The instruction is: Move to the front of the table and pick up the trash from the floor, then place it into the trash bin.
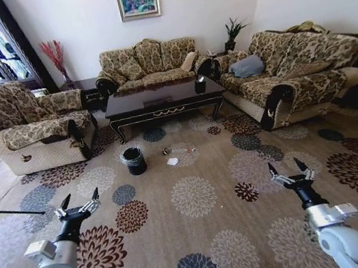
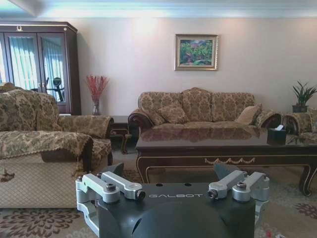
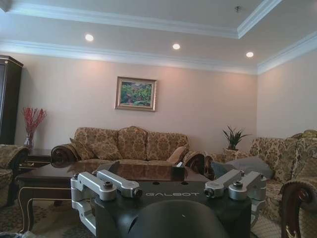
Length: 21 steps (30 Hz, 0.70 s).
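The dark glossy table [image 1: 159, 100] stands ahead across the patterned floor [image 1: 197, 197], in front of the back sofa. The small black trash bin [image 1: 134, 161] sits on the carpet just before the table's left end. To its right lies the trash: a white crumpled paper [image 1: 173, 161], a tiny dark wrapper [image 1: 166, 151] and a small clear bottle [image 1: 191, 150]. My left gripper [image 1: 80, 200] and right gripper [image 1: 286, 169] hang open and empty over the carpet, well short of the litter. The table [image 2: 228, 148] faces the left wrist view and the table [image 3: 99, 173] appears in the right wrist view.
An armchair [image 1: 32, 125] flanks the left, a sofa [image 1: 149, 63] the back, and another sofa [image 1: 293, 72] the right. A black tissue box [image 1: 200, 85] rests on the table. A thin dark rod [image 1: 5, 212] lies on the floor at left. Open carpet stretches between me and the litter.
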Available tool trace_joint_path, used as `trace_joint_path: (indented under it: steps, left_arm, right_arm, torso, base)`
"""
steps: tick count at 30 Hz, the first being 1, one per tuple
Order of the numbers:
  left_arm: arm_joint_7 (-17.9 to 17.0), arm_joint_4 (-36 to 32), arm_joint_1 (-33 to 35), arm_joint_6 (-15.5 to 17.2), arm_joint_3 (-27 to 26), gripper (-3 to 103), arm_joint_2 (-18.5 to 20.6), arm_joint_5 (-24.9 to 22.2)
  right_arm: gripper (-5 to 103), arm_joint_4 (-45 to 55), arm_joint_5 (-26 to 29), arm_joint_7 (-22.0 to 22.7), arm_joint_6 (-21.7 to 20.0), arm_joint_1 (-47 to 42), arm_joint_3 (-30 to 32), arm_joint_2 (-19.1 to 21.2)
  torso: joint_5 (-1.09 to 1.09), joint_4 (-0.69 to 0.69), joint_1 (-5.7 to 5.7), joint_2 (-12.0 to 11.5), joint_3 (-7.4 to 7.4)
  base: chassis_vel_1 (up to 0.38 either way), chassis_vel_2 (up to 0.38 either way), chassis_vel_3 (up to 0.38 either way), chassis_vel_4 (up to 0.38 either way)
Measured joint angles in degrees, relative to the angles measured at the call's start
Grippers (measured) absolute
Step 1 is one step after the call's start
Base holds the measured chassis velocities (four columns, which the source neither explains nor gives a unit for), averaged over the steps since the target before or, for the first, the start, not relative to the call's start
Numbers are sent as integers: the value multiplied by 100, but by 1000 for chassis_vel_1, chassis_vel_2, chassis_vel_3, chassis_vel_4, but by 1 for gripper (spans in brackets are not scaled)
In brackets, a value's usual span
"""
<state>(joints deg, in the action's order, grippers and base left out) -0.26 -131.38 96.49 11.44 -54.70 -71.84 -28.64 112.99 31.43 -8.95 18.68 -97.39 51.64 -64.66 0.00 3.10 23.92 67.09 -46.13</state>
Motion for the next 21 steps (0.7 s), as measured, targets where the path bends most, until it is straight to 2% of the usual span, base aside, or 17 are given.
trace_joint_path:
  steps: [7,21]
  left_arm:
    - [3,-118,28,-72,-68,100,24,-25]
    - [37,-131,8,-120,-20,100,44,-22]
  right_arm:
    - [100,371,-56,-70,-8,-115,89,23]
    - [100,328,-157,-62,24,-151,62,-114]
  torso:
    - [0,0,0,0,0]
    - [0,0,0,0,0]
  base:
    - [0,0,0,0]
    - [0,0,0,0]
